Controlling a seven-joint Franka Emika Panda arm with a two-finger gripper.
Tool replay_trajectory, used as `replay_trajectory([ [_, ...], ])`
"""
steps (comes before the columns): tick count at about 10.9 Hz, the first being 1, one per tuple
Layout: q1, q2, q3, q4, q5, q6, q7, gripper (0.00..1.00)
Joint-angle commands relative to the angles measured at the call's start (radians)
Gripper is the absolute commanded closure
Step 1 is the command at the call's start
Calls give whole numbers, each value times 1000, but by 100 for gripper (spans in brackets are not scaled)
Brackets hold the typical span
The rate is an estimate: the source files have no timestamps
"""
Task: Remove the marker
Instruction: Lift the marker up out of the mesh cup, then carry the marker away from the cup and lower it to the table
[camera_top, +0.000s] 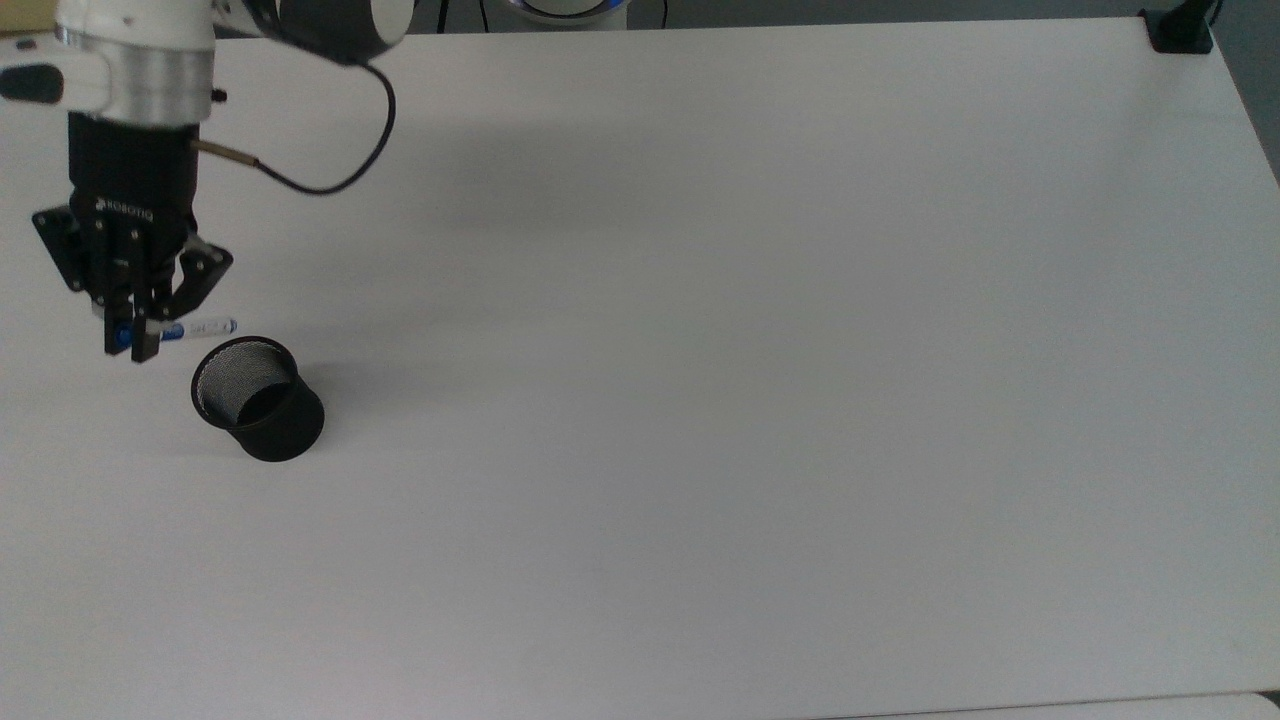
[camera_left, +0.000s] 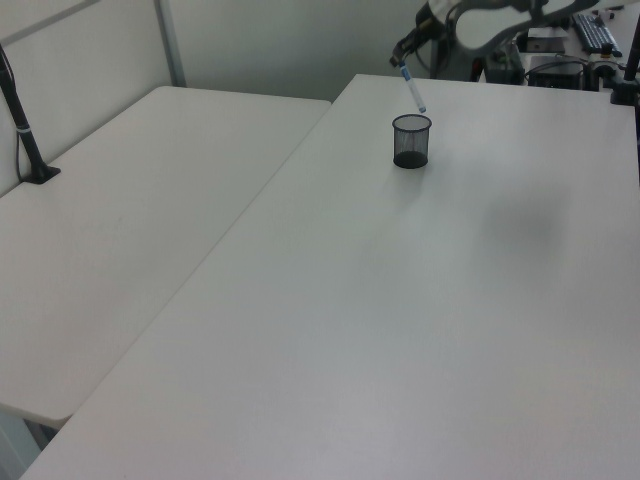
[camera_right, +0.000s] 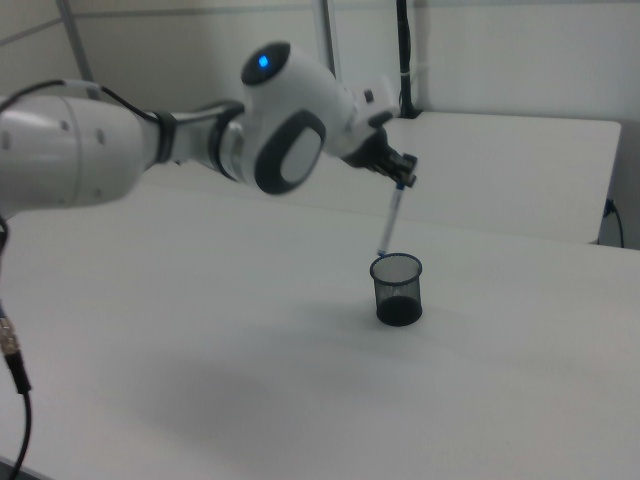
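Right view — marker (camera_right: 391, 221) above cup (camera_right: 397, 289)

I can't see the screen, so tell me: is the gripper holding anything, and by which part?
Yes: the gripper holds the marker, pinched at its blue-capped top end, above the cup.

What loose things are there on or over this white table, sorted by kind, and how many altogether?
Markers: 1, the marker, held up by the gripper.
Mesh cups: 1, the black cup, standing on the table.
Total: 2
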Motion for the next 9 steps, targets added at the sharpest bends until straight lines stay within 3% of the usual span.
replay_trajectory([
  [1,14,-203,64,-43,70,-355,14,100],
  [5,66,-206,169,-46,72,-721,16,100],
  [9,153,-68,177,-69,70,-782,106,100],
])
